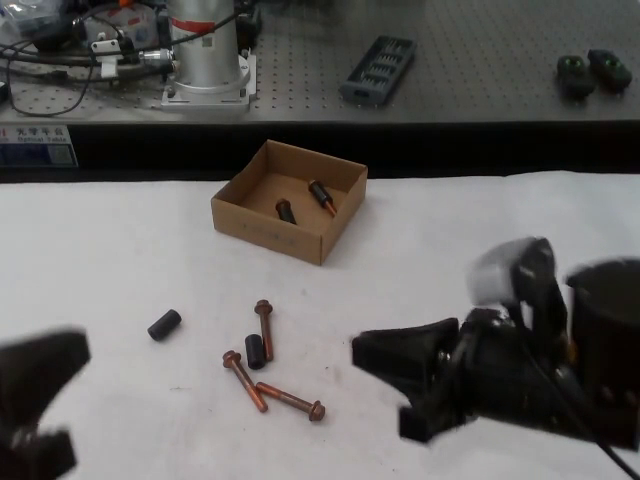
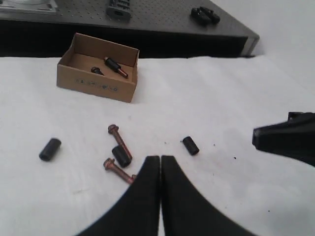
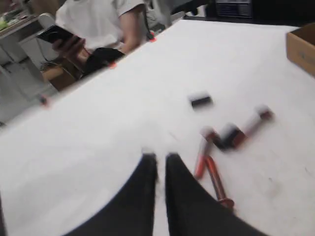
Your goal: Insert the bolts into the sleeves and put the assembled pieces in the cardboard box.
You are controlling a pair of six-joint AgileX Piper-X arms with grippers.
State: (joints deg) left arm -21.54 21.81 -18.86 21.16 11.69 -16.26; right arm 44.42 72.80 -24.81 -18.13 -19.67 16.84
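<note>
White sheet (image 1: 120, 240) covers my bench; a perforated metal table (image 1: 480, 60) stands behind it. The cardboard box (image 1: 265, 235) holds two assembled pieces (image 1: 320, 193). Three bolts (image 1: 265, 327) and loose sleeves (image 1: 165, 325) lie nearer (one sleeve against a bolt). I read the left gripper (image 2: 161, 161) as closed and empty. The right gripper (image 3: 161, 158) has its fingers all but touching, also empty.

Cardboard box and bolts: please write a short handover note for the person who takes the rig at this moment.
Left gripper: jaws shut, empty. Right gripper: jaws shut, empty.
Cardboard box: two assembled pieces inside, done.
On the cloth: three bolts and three sleeves; one sleeve touches a bolt, joined or not I cannot tell.
Left: insert these bolts, box the pieces.
</note>
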